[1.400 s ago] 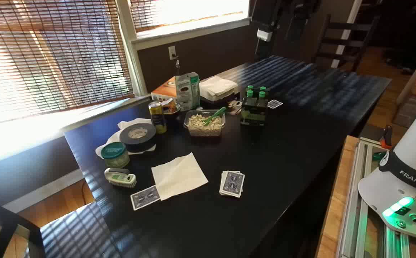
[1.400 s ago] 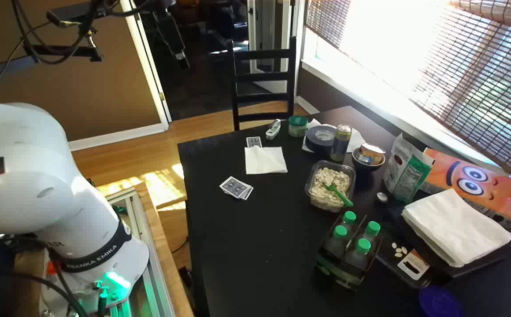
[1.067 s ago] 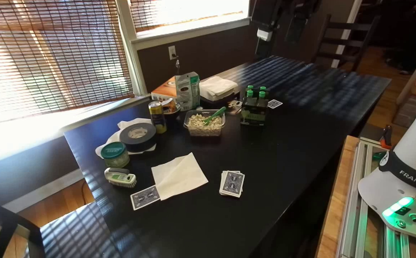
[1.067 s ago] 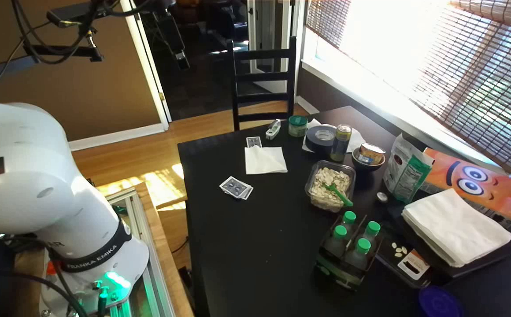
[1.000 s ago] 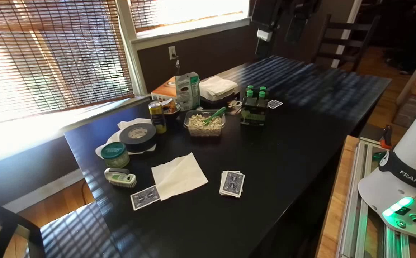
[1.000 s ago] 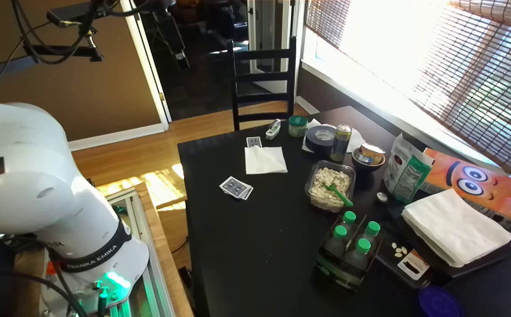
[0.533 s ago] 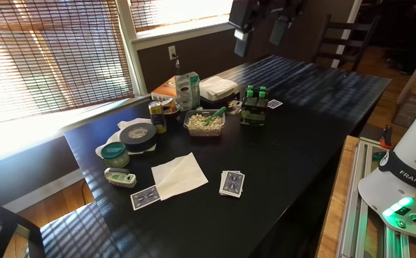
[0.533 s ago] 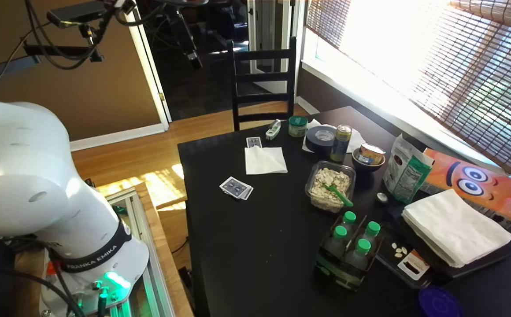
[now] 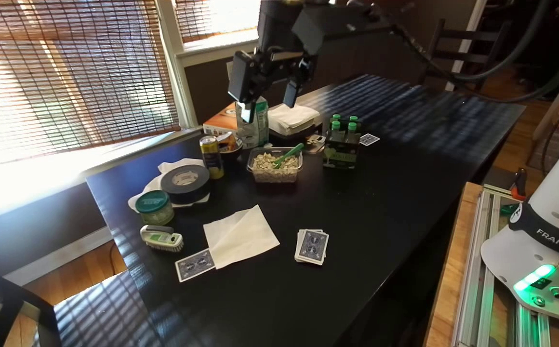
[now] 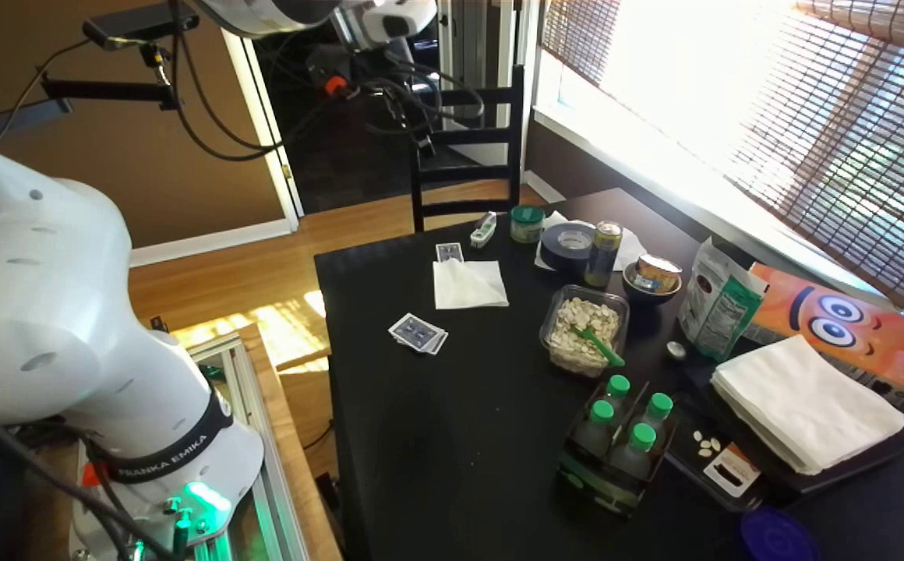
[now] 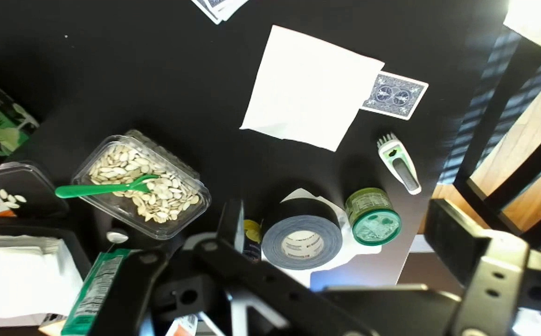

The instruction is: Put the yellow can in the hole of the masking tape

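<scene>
Masking tape [image 9: 186,191] has an unfilled hole, the yellow can [image 9: 212,159] upright beside it, the gripper [image 9: 268,107] spread and empty: grasping and inserting apparently remain.

The yellow can [image 9: 213,159] looks shiny metal, the masking tape [image 9: 185,194] matt, the tub [image 11: 119,203] clear, glossy plastic.

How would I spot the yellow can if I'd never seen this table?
On the dark table, find the wide grey tape roll lying flat. The yellow can stands beside it. Unlike the tape roll and the squat green-lidded jar, the can is tall and slim, yellow with a dark middle.
</scene>
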Robot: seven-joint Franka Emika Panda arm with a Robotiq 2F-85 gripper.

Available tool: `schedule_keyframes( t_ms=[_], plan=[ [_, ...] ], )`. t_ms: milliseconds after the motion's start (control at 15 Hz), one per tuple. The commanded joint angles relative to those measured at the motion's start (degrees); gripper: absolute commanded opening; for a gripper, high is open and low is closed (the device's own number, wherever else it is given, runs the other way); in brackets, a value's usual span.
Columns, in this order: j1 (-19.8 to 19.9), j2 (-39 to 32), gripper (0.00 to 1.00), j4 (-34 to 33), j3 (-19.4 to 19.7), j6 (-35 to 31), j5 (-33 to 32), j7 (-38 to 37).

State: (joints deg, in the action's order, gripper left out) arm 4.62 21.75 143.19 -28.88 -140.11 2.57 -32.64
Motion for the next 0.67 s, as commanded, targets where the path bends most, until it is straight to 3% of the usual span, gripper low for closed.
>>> schedule_keyframes(
  t_ms=[0, 67, 133, 200, 267, 600],
  plan=[
    [6.4, -14.7, 1.00, -10.0, -1.6, -0.2, -6.0, -2.2],
    [2.5, -17.8, 1.00, -12.3, 3.3, 1.3, -8.9, -4.1],
    [0.9, -19.0, 1.00, -13.9, 5.1, 2.5, -8.5, -3.2],
    [-1.6, -13.6, 1.00, -8.1, 7.3, -0.3, -7.0, -1.9],
    [-2.3, -16.1, 1.00, -10.1, 8.9, 0.1, -7.2, -1.6],
    [-3.6, -19.1, 1.00, -13.0, 10.0, 1.1, -7.0, -1.5]
  ],
)
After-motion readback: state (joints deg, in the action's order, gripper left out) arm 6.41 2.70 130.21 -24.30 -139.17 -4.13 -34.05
